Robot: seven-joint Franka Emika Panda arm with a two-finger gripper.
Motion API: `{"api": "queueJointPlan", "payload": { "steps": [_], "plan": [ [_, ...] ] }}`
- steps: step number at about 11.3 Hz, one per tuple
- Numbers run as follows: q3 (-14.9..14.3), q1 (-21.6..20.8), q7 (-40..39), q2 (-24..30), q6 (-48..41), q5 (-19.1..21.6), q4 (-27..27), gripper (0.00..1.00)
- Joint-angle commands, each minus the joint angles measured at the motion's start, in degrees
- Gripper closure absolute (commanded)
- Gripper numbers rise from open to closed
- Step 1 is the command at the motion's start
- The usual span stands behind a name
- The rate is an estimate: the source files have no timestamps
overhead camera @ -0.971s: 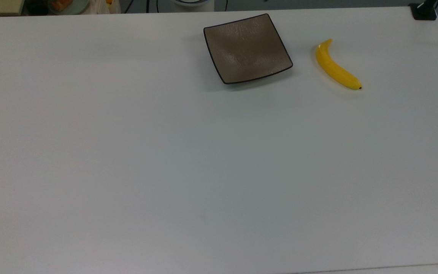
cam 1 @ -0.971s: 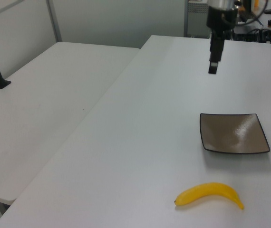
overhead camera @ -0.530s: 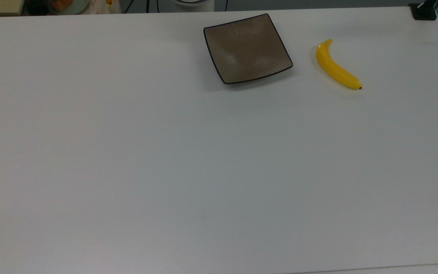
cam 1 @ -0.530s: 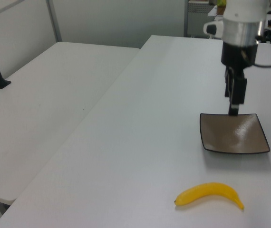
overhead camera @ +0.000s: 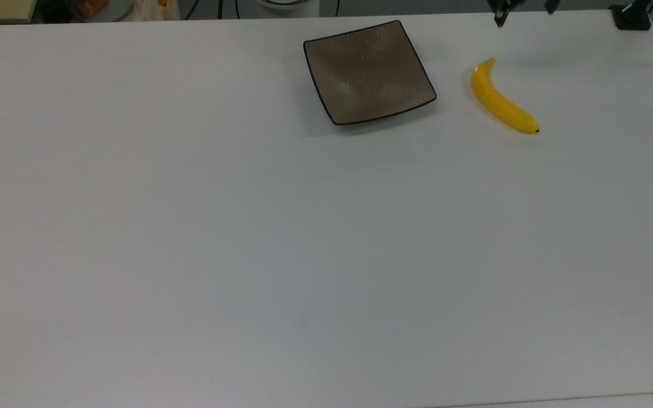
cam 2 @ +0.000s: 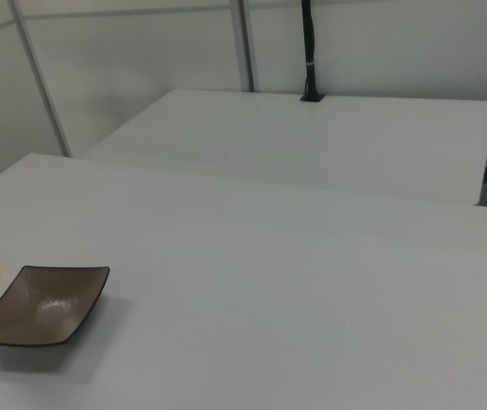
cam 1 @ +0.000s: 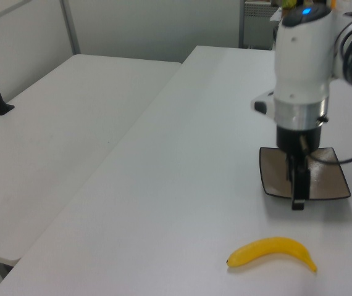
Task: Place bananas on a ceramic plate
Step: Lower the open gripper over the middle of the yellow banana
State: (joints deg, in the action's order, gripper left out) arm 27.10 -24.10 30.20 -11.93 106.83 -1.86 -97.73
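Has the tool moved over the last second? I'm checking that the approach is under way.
Yes. In the left view the tool has come nearer and lower, from beyond the ceramic plate toward the banana.

A robotics lab: plain white tables point(cam 1: 163, 154) set side by side, pale partition walls point(cam 2: 141, 77) behind, a clamped black pole point(cam 2: 309, 51), cables point(overhead camera: 219, 8) at the frame's top edge.

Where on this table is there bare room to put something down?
Nearly everywhere. In the top view, the table is bare left of and below the ceramic plate and banana. A narrow free strip separates those two. The gripper crowds the corner above the banana.
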Motion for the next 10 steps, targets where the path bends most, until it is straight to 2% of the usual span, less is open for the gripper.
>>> {"api": "queueJointPlan", "payload": {
  "steps": [1, 6, 10],
  "plan": [
    [-0.2, -1.1, 1.4, -6.8, 5.7, -2.7, 0.2, 0.00],
    [-0.4, -1.3, 1.3, -11.1, 11.6, -3.9, -2.2, 0.00],
    [-0.6, -1.2, 1.4, -12.9, 12.3, -7.2, -3.3, 0.00]
  ]
}}
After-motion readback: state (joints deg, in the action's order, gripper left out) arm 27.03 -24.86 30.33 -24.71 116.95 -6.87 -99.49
